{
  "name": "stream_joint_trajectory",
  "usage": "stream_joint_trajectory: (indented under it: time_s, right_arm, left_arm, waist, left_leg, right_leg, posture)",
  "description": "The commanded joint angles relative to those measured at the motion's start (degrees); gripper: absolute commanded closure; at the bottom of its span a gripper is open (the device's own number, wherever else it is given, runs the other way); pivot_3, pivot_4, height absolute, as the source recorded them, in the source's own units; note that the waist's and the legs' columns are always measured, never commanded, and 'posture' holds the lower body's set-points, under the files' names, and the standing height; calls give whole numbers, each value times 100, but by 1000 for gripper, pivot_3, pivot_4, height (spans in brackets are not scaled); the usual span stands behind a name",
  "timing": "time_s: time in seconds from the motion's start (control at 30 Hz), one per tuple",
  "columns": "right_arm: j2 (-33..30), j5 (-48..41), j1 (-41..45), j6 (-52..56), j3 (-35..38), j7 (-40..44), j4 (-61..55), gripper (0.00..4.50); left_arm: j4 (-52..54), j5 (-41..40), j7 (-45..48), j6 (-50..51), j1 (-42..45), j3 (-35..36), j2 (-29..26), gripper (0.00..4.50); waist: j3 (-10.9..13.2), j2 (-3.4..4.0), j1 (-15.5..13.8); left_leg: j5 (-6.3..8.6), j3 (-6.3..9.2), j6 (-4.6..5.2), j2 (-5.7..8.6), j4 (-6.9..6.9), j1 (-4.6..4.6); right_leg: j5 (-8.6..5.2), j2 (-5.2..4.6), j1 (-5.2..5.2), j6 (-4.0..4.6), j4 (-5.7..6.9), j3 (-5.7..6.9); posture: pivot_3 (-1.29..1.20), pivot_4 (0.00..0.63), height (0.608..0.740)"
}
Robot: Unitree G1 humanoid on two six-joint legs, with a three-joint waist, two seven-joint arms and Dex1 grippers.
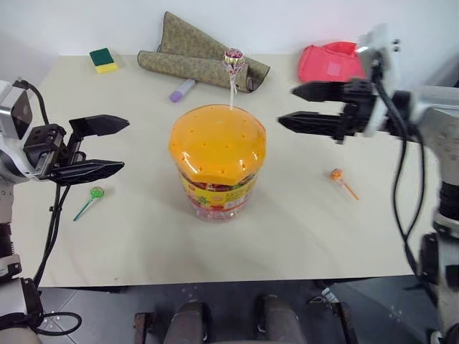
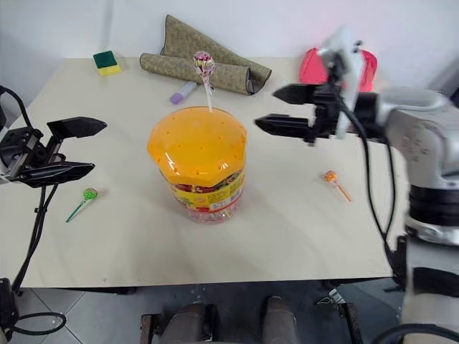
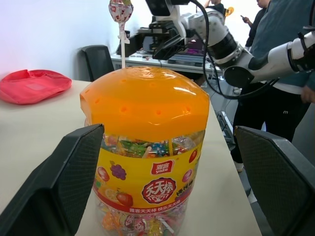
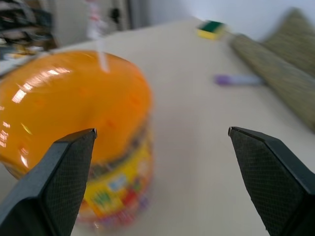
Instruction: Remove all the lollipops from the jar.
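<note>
The jar (image 1: 217, 166) stands upright at the centre of the worktop (image 1: 287, 229), its domed orange lid (image 1: 217, 142) in place. One pinkish lollipop (image 1: 234, 61) is planted by its white stick in a hole at the lid's 12 o'clock edge, wrapped head upright above the dome. The green lollipop (image 1: 95, 193) lies flat on the worktop at the jar's 9 o'clock. The orange lollipop (image 1: 337, 175) lies flat at the jar's 3 o'clock. Judged from this layout, two of three are out and one remains.

The right end effector (image 1: 287, 106) hangs at the jar's 2 o'clock, above lid level, fingers spread wide and empty, pointing across toward the planted stick. The left end effector (image 1: 123, 146) hangs at the jar's 9 o'clock, also spread wide and empty, pointing at the jar wall without touching it.

Risks from here:
- The stick is thin; fingers closing off-line would miss it or bend it sideways.
- A pull that is not straight along the stick could drag on the hole and tip the jar, since nothing steadies it.
- A grip on the wrapped head could slip.

Beyond the jar, at 12 o'clock, lie a purple marker (image 1: 181, 90), a folded cloth (image 1: 193, 54), a sponge (image 1: 104, 60) and a red pouch (image 1: 328, 63).
</note>
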State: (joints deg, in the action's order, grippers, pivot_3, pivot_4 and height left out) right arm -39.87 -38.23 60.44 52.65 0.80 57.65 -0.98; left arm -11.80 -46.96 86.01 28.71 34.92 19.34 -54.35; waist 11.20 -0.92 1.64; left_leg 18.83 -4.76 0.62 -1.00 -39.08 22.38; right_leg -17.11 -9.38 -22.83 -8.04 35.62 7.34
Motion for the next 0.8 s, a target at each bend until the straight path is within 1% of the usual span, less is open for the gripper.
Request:
stream_joint_trajectory:
  time_s: [0.03,0.2,0.33,0.37,0.43,0.47,0.63,0.67,0.8]
  right_arm:
    - [338,75,443,-568,-139,394,345,17]
    - [828,232,837,-1064,-241,633,843,17]
    - [1044,276,1038,-1179,-253,771,1047,17]
    - [1064,310,1067,-1203,-290,817,1066,190]
    - [1111,355,1136,-1207,-310,843,1129,587]
    - [1148,353,1165,-1217,-286,842,1156,871]
    - [1282,415,1325,-1269,-262,792,1263,2653]
    - [1299,434,1351,-1273,-264,785,1281,3064]
    - [1369,503,1445,-1293,-242,730,1334,4378]
  left_arm:
    - [221,-113,237,-43,-136,316,-183,0]
    - [469,-191,113,25,-455,577,-234,0]
    - [649,-248,17,69,-632,717,-212,0]
    - [702,-265,-14,82,-687,762,-204,0]
    - [766,-275,-55,98,-752,811,-194,0]
    - [792,-282,-65,104,-781,830,-185,0]
    - [864,-300,-122,118,-821,857,-136,0]
    - [861,-300,-127,112,-816,847,-131,0]
    - [833,-306,-145,68,-766,788,-76,0]
  waist:
    - [0,1,2]
    - [0,0,-6]
    - [0,1,0]
    - [0,1,3]
    - [0,0,12]
    - [0,0,12]
    - [0,1,13]
    - [0,1,12]
    - [0,1,12]
  left_leg:
    - [0,0,0,0,0,0]
    - [0,6,0,0,0,2]
    - [0,9,0,1,-1,2]
    - [0,9,0,1,0,2]
    - [0,8,0,1,0,2]
    - [0,8,0,1,0,2]
    - [0,8,0,0,0,2]
    - [0,8,0,0,0,2]
    - [0,8,0,1,0,2]
  right_leg:
    - [0,0,0,0,1,1]
    - [0,0,-1,0,1,5]
    - [0,-1,0,0,3,6]
    - [0,-1,0,0,3,6]
    - [0,0,0,0,3,6]
    - [0,0,0,0,3,6]
    - [0,0,-1,0,3,6]
    - [0,0,-1,0,3,5]
    - [0,0,0,0,4,6]
  posture:
    - [0,150,740]
    - [0,150,740]
    - [0,150,740]
    - [0,150,740]
    - [0,150,740]
    - [0,150,740]
    - [0,150,740]
    - [0,150,740]
    - [0,150,740]
